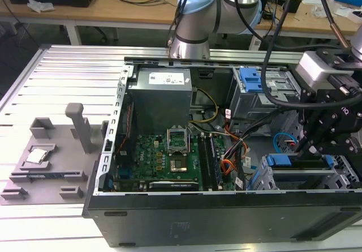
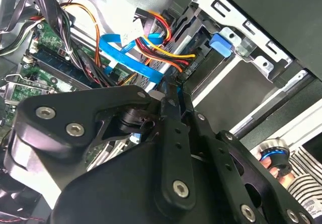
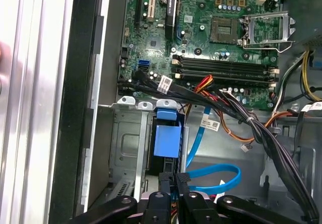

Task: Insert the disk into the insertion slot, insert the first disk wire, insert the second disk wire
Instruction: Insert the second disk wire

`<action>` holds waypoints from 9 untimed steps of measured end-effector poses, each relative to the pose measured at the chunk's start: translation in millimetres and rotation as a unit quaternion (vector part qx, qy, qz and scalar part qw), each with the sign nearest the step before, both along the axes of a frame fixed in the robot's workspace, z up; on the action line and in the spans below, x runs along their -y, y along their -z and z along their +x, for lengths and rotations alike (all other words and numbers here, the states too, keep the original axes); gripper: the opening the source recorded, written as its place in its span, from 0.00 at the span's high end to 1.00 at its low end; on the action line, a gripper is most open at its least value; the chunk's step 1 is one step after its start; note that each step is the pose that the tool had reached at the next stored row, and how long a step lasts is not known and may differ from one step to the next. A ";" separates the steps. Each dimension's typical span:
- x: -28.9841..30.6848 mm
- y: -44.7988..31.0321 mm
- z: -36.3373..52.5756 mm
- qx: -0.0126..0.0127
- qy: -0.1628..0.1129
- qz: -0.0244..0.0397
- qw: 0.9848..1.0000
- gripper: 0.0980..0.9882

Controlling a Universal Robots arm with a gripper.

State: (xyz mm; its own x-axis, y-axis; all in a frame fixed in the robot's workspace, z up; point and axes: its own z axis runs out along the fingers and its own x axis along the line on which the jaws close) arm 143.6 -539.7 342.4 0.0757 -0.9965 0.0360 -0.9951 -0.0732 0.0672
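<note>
Gripper: the gripper (image 3: 173, 181) is inside the open computer case (image 1: 226, 212), at the end of the insertion slot (image 1: 300, 178) on the exterior view's right; fingers drawn close together around a small dark plug at the end of the second disk wire (image 3: 216, 176).
Disk: the disk sits in the insertion slot, its blue carrier (image 3: 167, 138) showing in the bay just ahead of the fingertips in the first wrist view.
Second disk wire: blue, curls in a loop beside the slot and ends at the gripper; also seen in the second wrist view (image 2: 128, 58).
First disk wire: the first disk wire (image 2: 161, 50), red, orange and black, runs to a dark plug at the disk's edge; whether it is fully seated I cannot tell.
Surroundings: motherboard (image 1: 164, 156) on the case floor; taller cage with blue latch (image 1: 251, 82) behind; grey fixture (image 1: 51, 150) on the desk (image 1: 68, 76).
</note>
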 end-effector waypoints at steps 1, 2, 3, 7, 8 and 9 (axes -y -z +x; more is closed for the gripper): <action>0.3 0.5 0.0 0.000 0.000 0.000 1.000 0.93; 0.6 1.0 0.0 0.000 0.001 0.000 1.000 0.93; 0.8 1.5 0.0 0.000 0.001 0.000 1.000 0.93; 2.8 3.0 0.0 0.000 0.001 0.000 1.000 0.93; 3.3 3.6 0.0 0.000 0.001 0.000 1.000 0.93; 3.6 3.9 0.0 0.000 0.001 0.000 1.000 0.93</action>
